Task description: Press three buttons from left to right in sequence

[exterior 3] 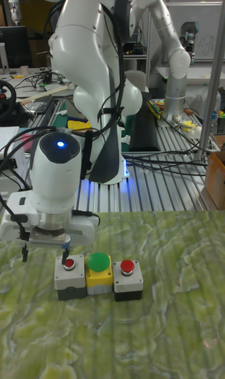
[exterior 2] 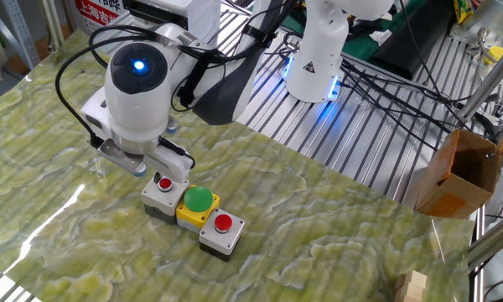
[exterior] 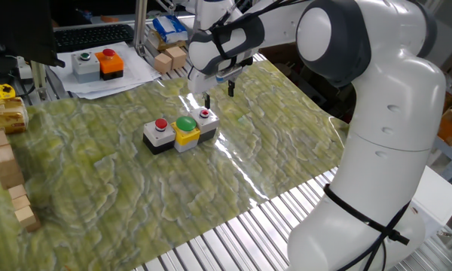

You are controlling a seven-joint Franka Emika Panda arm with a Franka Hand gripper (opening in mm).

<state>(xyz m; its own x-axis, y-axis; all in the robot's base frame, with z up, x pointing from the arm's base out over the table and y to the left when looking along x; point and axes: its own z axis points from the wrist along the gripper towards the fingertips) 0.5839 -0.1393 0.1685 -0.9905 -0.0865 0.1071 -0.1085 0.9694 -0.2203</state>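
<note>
The three buttons sit joined in a row on the green marbled mat. In one fixed view they are a grey box with a red button (exterior: 160, 126), a yellow box with a big green button (exterior: 185, 125) and a box with a small red button (exterior: 206, 115). My gripper (exterior: 218, 96) hangs just above that last box, open, with nothing between its fingers. One dark fingertip (exterior 3: 65, 254) hovers a little above the small red button (exterior 3: 69, 264), clear of it. The other fingertip (exterior 3: 25, 254) is out over bare mat. The green button (exterior 2: 199, 198) and the larger red button (exterior 2: 223, 222) are uncovered.
A separate grey box with a green button (exterior: 83, 59) and an orange box with a red button (exterior: 110, 62) rest on paper at the back left. Wooden blocks (exterior: 7, 177) line the left edge. A cardboard box (exterior 2: 457, 172) stands off the mat. My arm's white base (exterior: 377, 150) fills the right side.
</note>
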